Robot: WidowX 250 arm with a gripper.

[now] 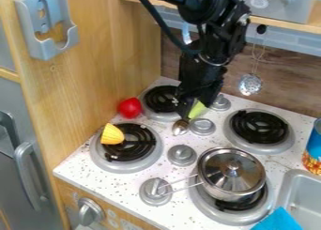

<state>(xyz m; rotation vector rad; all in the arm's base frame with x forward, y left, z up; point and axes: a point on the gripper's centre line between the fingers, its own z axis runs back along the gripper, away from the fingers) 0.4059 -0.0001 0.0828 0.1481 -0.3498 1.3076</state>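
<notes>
Apparently, reaching is done and any carrying or setting down remains, with my pincer [190, 108] low at the green piece [197, 110] and silver spoon head [180, 127] beside a stove knob [202, 126], though I cannot tell whether it is clenched or released.

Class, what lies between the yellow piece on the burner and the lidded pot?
In the camera view, part of the black coil, then a silver knob, lie between the yellow piece and the lidded pot.
</notes>
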